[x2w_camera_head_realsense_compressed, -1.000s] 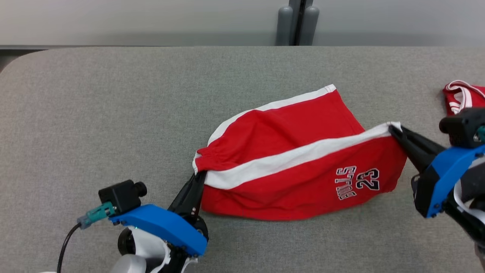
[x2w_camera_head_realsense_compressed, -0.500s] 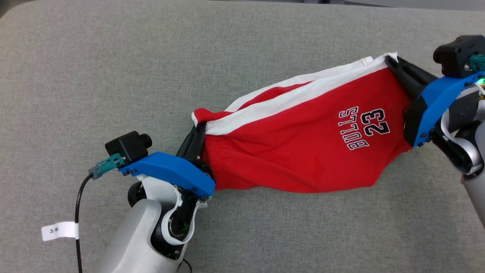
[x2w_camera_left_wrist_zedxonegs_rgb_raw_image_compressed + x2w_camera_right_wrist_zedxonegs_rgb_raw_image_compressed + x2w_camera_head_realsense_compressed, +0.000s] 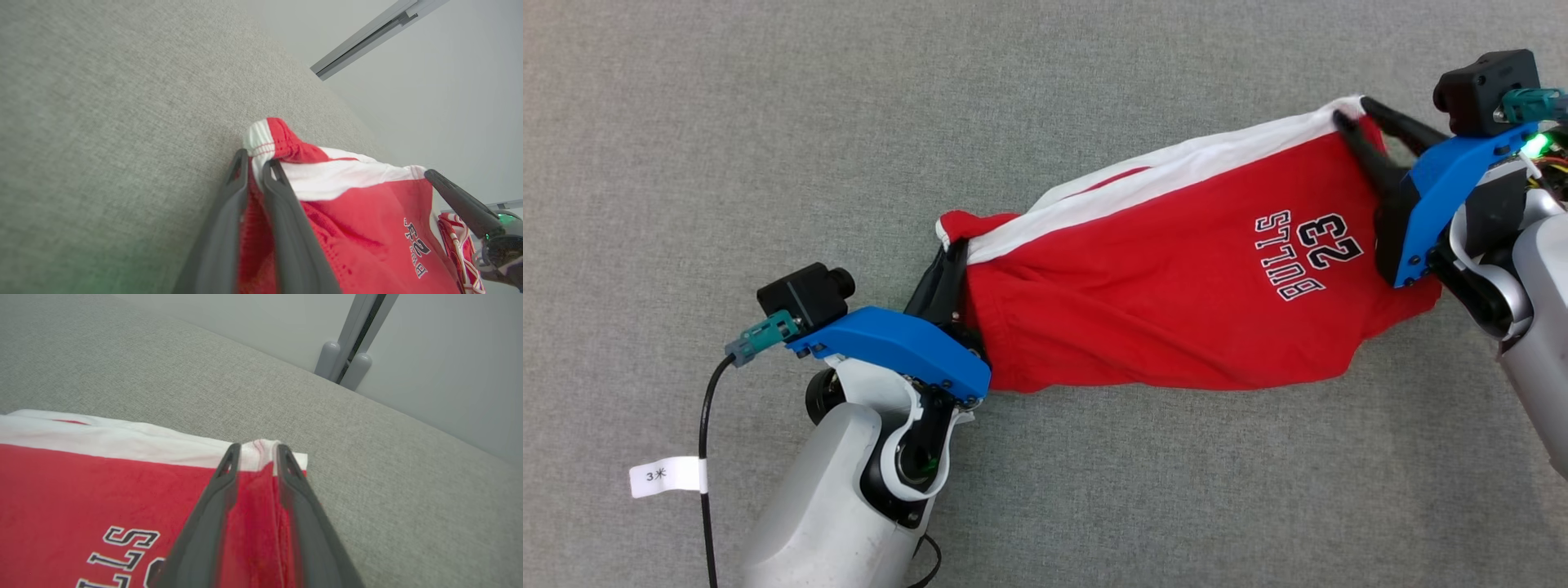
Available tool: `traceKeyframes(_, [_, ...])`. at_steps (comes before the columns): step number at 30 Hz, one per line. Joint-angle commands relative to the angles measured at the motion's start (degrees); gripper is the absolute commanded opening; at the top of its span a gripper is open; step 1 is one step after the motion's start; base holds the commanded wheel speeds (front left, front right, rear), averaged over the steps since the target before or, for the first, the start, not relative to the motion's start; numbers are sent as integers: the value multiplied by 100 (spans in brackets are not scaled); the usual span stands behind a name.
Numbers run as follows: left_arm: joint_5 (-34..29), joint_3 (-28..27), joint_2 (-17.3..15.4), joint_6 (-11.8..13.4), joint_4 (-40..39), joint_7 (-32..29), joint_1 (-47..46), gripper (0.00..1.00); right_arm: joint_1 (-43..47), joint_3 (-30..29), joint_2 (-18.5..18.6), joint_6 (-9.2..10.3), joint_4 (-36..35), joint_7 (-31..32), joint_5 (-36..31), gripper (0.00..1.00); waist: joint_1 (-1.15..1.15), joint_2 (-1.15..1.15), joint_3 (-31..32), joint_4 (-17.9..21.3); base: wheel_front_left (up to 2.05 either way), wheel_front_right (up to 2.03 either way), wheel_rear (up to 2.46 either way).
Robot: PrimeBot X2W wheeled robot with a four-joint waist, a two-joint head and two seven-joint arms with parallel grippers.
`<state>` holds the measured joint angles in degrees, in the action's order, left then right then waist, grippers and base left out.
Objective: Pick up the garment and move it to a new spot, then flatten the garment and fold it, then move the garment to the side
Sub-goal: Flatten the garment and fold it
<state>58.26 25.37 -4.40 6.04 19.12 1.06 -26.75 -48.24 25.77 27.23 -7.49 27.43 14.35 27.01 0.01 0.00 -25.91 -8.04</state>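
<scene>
Garment (image 3: 1160,294), a pair of red shorts, lay stretched across the table (image 3: 768,122), seemingly relocated but rumpled, so flattening, folding and setting aside looked undone, while the left gripper (image 3: 949,260) pinched its waistband tight and the right gripper (image 3: 1352,110) held its jaws slightly parted around the hem corner.

Grey felt tabletop (image 3: 768,122), pale wall (image 3: 449,355), grey rail (image 3: 367,36)
</scene>
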Motion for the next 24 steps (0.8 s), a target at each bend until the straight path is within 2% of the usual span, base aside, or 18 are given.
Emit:
traceKeyframes(1, [26,20,9,-35,66,52,-21,100,-113,63,-9,-1,89,-97,83,100,-1,0,29,1,0,0,0])
traceKeyframes(12, [-362,203,-289,-410,-130,656,541,100,328,294,230,-1,258,-225,580,100,-1,0,573,-7,0,0,0])
traceKeyframes(18, [-1258,311,-683,-415,-335,1302,798,100,727,56,288,-1,234,-288,600,100,-1,0,925,-46,0,0,0])
traceKeyframes(24, [-2216,155,-746,-374,-561,1414,866,100,1045,-340,177,-1,242,-247,581,100,-1,0,1051,-79,0,0,0])
